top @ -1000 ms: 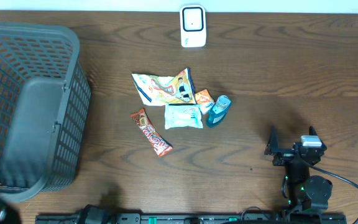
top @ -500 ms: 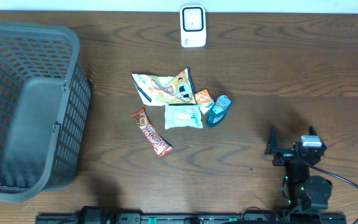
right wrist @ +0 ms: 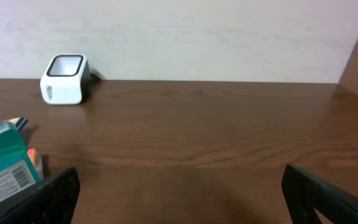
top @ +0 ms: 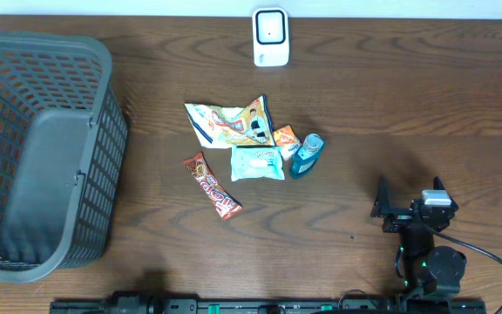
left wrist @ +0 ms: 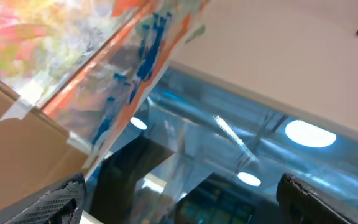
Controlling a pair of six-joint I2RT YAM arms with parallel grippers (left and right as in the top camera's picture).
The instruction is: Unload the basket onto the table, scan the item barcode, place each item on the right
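At mid-table: five loose items in one cluster.

- Bottle (top: 306, 154): teal, lying on its side at the right end of the cluster. A barcode label on it shows in the right wrist view.
- Orange packet (top: 285, 136): small, touching the bottle on its left, towards the far side.
- White packet (top: 257, 163): flat, just beside the bottle on its left, in front of the orange packet.
- Snack bag (top: 230, 122): largest item, printed, behind the white packet. Its right corner meets the orange packet.
- Candy bar (top: 212, 186): red wrapper, lying diagonally, near the white packet's left front corner but apart from it.
- Scanner (top: 270, 37): white, standing at the far edge of the table (top: 408, 96), well apart from the cluster.
- Basket (top: 42, 148): grey, slotted walls, at the left end of the table.
- Right gripper (top: 408, 194): near the front edge on the right, well apart from the items. Fingers spread wide with nothing between them.
- Left gripper (left wrist: 185, 205): outside the overhead view. Its own camera shows both fingertips at the bottom corners, wide apart and holding nothing, aimed upward past a cardboard box (left wrist: 17, 149) at ceiling lights.
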